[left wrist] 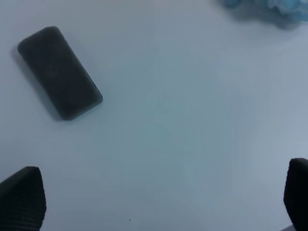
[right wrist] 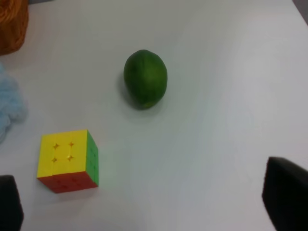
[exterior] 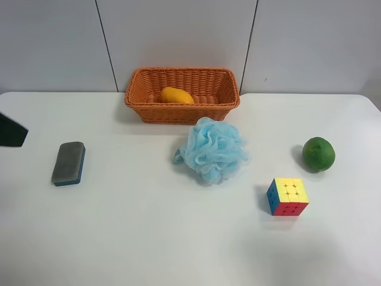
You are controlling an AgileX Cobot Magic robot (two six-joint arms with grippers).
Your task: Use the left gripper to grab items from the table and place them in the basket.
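Hovering with its jaws spread wide and empty, the left gripper [left wrist: 159,202] looked between pickups: the mango [exterior: 177,95] lay in the wicker basket [exterior: 143,98], so the next move probably called for descending on the nearby grey sponge block [left wrist: 59,72] on the table [exterior: 149,232].

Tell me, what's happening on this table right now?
A robot is clearing items into the basket. The mango already lies inside. The sponge, mesh puff, puzzle cube and green fruit remain on the table. The left pincer hangs open and empty near the sponge.
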